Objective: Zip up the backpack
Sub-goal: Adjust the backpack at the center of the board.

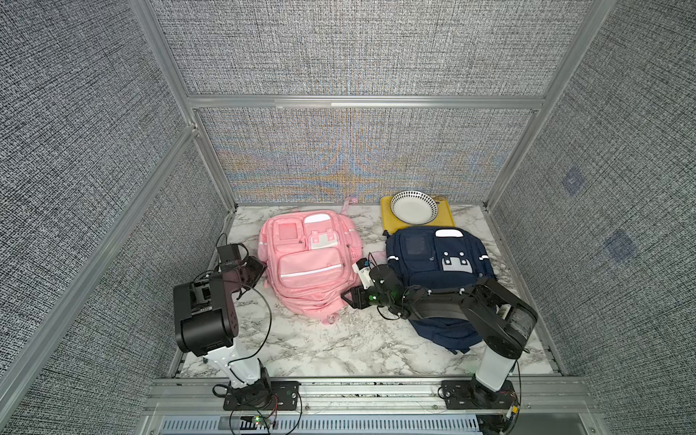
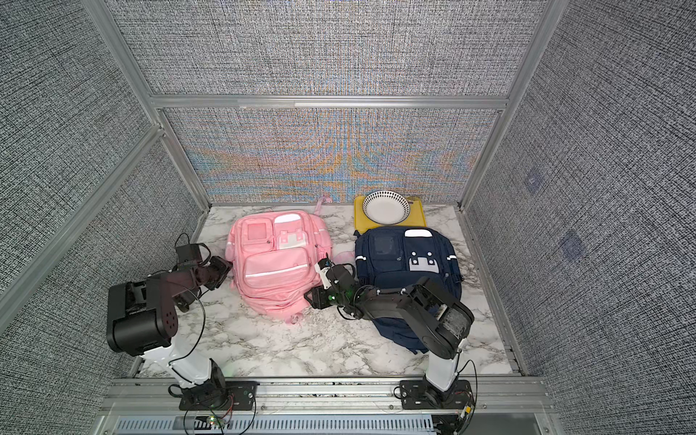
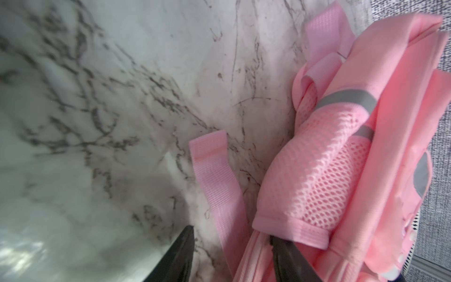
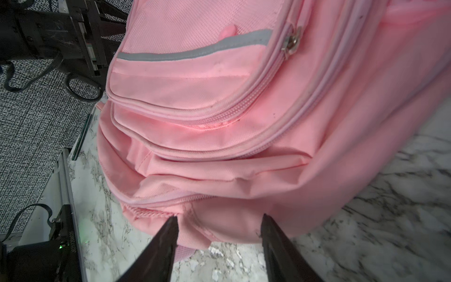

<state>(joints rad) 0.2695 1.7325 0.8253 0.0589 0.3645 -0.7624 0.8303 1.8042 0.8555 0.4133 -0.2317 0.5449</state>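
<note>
The pink backpack [image 1: 309,263] lies front-up on the marble table [image 1: 301,350], left of centre. The left gripper [image 3: 230,234] sits at its left side, jaws partly apart astride a loose strap [image 3: 214,171]. The right gripper [image 4: 219,217] straddles its near right corner, jaws half apart; a grip cannot be confirmed.

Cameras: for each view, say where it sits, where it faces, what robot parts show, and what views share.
Top views: overhead, behind robot, looking down at pink bag and blue bag; left arm, right arm show.
Left wrist: on left arm, facing pink bag's mesh pocket; left pincer shows.
Right wrist: on right arm, facing pink bag's front pocket; right pincer shows.
All share: pink bag, table.
</note>
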